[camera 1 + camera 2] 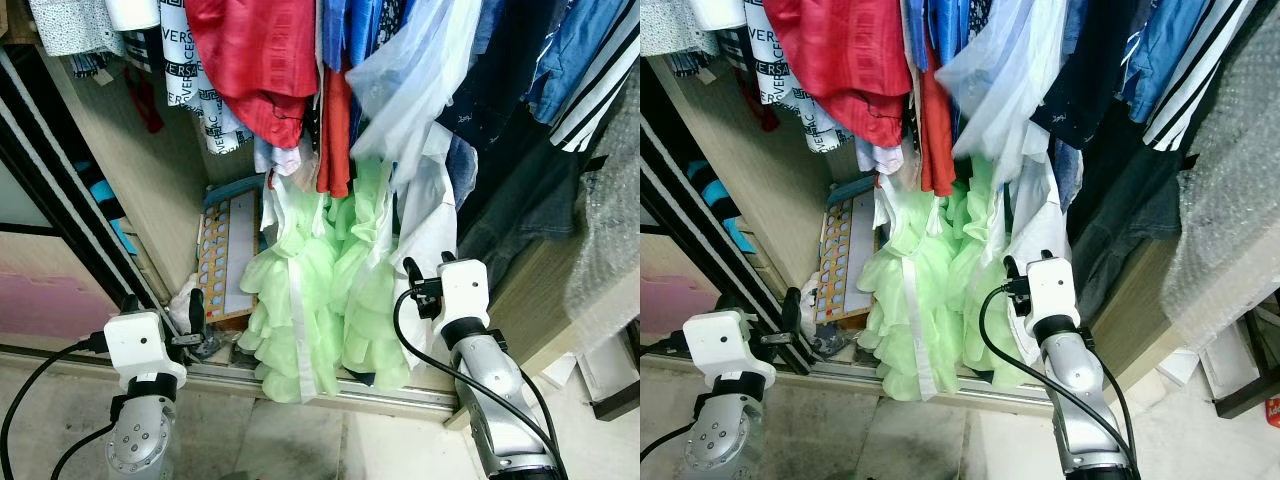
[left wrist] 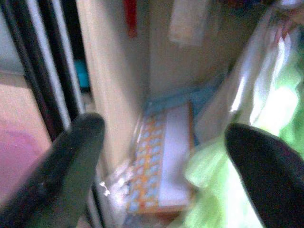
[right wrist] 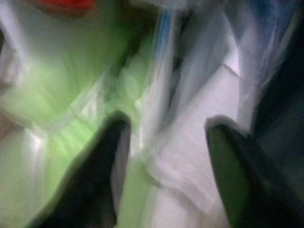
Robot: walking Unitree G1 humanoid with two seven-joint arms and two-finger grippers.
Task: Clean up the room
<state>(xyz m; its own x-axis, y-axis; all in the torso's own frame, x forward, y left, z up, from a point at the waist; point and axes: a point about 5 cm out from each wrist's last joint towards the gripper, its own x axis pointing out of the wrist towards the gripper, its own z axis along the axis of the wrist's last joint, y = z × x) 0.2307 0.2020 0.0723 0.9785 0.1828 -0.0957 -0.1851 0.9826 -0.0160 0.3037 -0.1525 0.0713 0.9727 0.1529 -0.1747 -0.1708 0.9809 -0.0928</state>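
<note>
Holding the right claw (image 3: 164, 166) spread and empty, fingers parted wide, right up against the hanging cloth, with pale green ruffles on one side of the gap and white fabric on the other. Reaching, in the left eye view, to about four o'clock of the frame, just beside the lower right edge of the green ruffled dress (image 1: 320, 300), which is trailing down over the wardrobe's sliding-door track (image 1: 330, 385) at six o'clock. Holding the left claw (image 2: 164, 166) likewise spread and gripping nothing, low at about eight o'clock, pointing into the wardrobe's bottom left corner toward the orange-framed board with round holes (image 1: 228, 255) leaning there, near but not touching. Judging the step in hand as the approach to the spilling clothes, probably to tuck the dress hem back inside so the door can slide. Needing next, by this reading, to push the right claw a little further toward ten o'clock into the ruffles, clench on a good fold, and lift it clear of the track. Noting a white garment (image 1: 425, 225) hanging just at twelve o'clock of the right claw, easy to catch by mistake. Hanging above, at twelve o'clock, a red garment (image 1: 255, 60) and blue shirts (image 1: 365, 30); lying by the left claw, some crumpled plastic (image 1: 185, 300), blurred beyond telling.
</note>
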